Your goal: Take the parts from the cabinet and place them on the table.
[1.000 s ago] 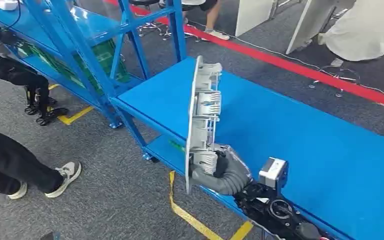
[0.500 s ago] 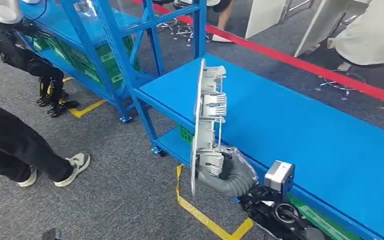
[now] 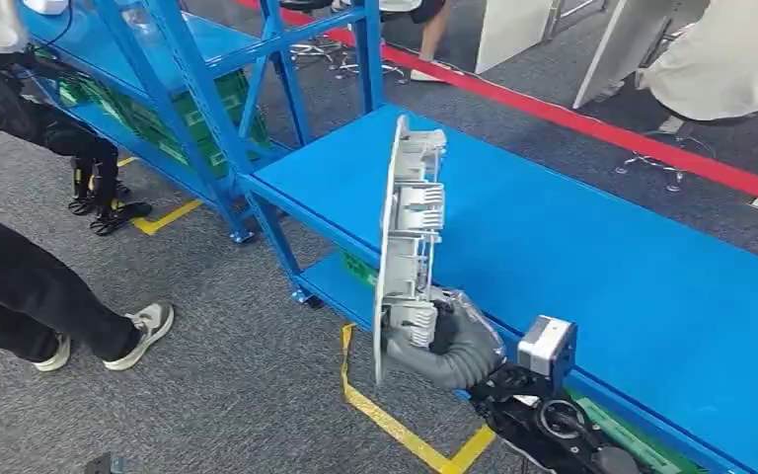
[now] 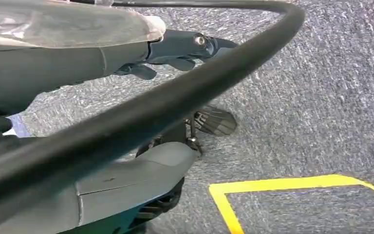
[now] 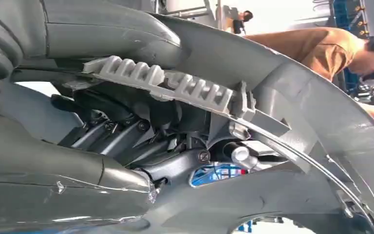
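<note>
- Right hand (image 3: 446, 336), seen from the head view, grips the lower end of a grey cast metal part (image 3: 405, 232), fingers wrapped into its ribbed side; the ribbed grey wrist cover sits just behind the grip.
- Head view: the part stands upright on edge, its flat curved face turned away from the table and its finned side toward it, held over the near edge of the blue table (image 3: 602, 247).
- Head view: the blue cabinet (image 3: 207, 89) stands at the table's far-left end, with green crates (image 3: 173, 114) on a lower shelf.
- Head view: yellow floor tape (image 3: 395, 430) runs on the grey carpet below the held part; a red line (image 3: 572, 118) crosses the floor beyond the table.
- Head view: a person's dark trouser leg and grey shoe (image 3: 143, 331) stand on the carpet at left.
- Left wrist view: the left hand (image 4: 175, 51) hangs over grey carpet with dark fingers loosely extended and nothing in them; a thick black cable (image 4: 185, 92) crosses in front, and a yellow tape corner (image 4: 272, 187) lies on the floor.
- Right wrist view: the right hand's dark fingers (image 5: 121, 131) are closed around the part's ribbed fins (image 5: 175, 85), its broad curved plate arching beyond them.
- Right wrist view: a person in a brown shirt (image 5: 336, 48) is in the background past the plate.
</note>
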Robot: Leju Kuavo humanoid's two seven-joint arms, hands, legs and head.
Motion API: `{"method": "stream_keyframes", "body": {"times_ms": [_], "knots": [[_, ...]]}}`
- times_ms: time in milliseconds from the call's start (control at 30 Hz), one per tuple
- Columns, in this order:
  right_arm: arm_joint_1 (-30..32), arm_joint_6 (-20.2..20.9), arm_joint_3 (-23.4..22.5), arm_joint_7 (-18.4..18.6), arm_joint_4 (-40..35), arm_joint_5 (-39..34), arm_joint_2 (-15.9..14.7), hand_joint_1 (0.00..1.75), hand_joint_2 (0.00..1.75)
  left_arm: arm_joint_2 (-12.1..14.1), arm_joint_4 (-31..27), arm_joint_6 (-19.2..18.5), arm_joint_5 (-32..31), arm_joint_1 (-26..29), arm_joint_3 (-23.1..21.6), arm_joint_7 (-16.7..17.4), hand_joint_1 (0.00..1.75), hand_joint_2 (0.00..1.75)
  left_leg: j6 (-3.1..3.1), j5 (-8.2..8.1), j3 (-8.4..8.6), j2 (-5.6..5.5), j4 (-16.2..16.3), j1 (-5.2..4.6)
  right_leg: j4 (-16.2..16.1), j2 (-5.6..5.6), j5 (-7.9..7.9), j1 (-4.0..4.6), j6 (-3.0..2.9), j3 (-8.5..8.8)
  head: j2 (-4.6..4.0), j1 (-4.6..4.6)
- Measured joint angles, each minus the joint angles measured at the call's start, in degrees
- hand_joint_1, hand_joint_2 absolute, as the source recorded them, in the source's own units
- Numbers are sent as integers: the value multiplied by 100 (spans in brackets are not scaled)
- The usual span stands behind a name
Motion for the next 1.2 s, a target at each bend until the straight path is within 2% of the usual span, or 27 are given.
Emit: {"method": "stream_keyframes", "body": {"times_ms": [567,600,667,767,800,833,867,933,967,1000,1033,1067,1100,1133,1167,1200], "knots": [[-1,2,0,0,0,0,0,175,175,0,0,0,0,0,0,0,0,175,-23,-10,-6,0,1,-12,2,-2,-7,-14,-14,2,0,11],[-2,2,0,0,0,0,0,175,175,9,0,0,2,2,0,0,0,175,23,-37,-25,-7,57,-33,-8,-4,0,-40,16,0,0,9],[0,13,0,22,0,48,0,175,175,9,0,0,2,0,0,0,0,175,39,-50,-30,-4,67,-32,-5,-4,-10,-39,30,3,0,-35],[-4,30,11,133,-7,241,2,175,175,26,0,0,4,0,0,0,0,175,67,-51,-34,-4,43,-42,-42,-5,-1,-45,52,13,0,-44],[-4,28,15,149,-15,265,2,175,175,24,-2,0,6,-8,0,0,0,175,91,-24,13,0,-54,10,-53,-4,-15,2,78,38,0,-55],[-11,28,20,171,-26,289,4,175,175,24,0,0,6,-4,0,-2,0,175,94,4,91,17,-144,46,100,-5,-126,-3,97,-52,-2,-33],[-33,28,30,175,-26,297,4,175,175,28,0,0,6,-4,0,-2,0,175,105,5,105,13,-145,63,461,-3,-333,-42,113,-215,0,19],[-28,28,48,177,-26,304,4,175,175,31,0,0,6,-5,2,-2,0,175,111,-7,104,-15,-143,65,1492,-3,-745,-85,167,-735,0,74],[-28,28,59,177,-20,308,4,175,175,31,0,0,9,-4,2,-2,0,175,106,-16,104,-46,-137,71,1857,-4,-823,-113,199,-940,0,85],[-27,28,70,181,-17,313,4,175,175,31,0,2,15,-1,0,-2,0,175,91,-26,115,-82,-130,83,1912,-4,-737,-142,224,-1002,0,98],[-27,28,79,192,-17,310,4,175,175,31,0,9,24,2,2,-2,0,175,63,-44,131,-143,-120,99,1660,-4,-506,-173,252,-917,0,107],[-26,28,85,201,-15,310,4,175,175,28,0,9,24,3,2,-2,0,175,27,-68,150,-196,-93,124,1221,4,-209,-202,277,-731,0,116],[-28,30,92,203,-13,313,4,175,175,24,0,9,24,0,0,-2,0,175,-23,-109,162,-259,-46,149,631,61,130,-238,313,-479,0,146],[-30,33,96,203,-9,310,4,175,175,26,0,9,24,5,0,-2,0,175,-75,-147,134,-296,-4,154,325,247,179,-284,339,-350,0,184],[-32,33,107,203,0,313,4,175,175,33,7,9,22,-28,0,-4,0,175,-107,-157,81,-348,84,130,238,373,123,-261,334,-320,-2,221],[-35,37,114,199,-2,310,4,175,175,39,7,7,22,-19,2,-9,0,175,-148,-127,-1,-389,95,134,216,325,51,-269,255,-266,0,212]]}}
